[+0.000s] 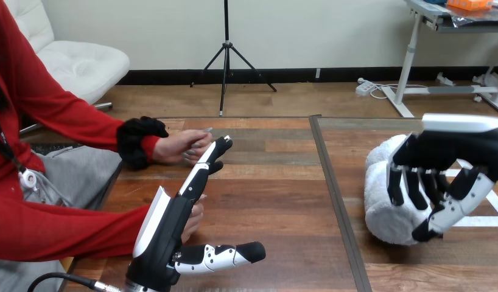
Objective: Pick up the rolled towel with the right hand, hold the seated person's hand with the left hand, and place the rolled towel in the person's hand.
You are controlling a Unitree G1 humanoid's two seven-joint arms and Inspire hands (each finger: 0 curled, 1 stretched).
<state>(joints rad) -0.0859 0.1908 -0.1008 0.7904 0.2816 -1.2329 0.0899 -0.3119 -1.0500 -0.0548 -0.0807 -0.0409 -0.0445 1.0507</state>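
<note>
Right hand [447, 151] has its curled fingers [394, 182] at the rolled towel [380, 204], which is lying on the counter [277, 182], long axis pointing away from the robot. Well left of the towel, left hand [164, 228] is reaching open-fingered, tips just beside the person's hand [176, 146].

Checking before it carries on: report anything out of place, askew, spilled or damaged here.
Nothing stands out. The white rolled towel is intact at the curled fingers of the black-and-white right hand. The open left hand reaches toward the person's upper hand over the brown wooden table, and nothing is spilled.
</note>
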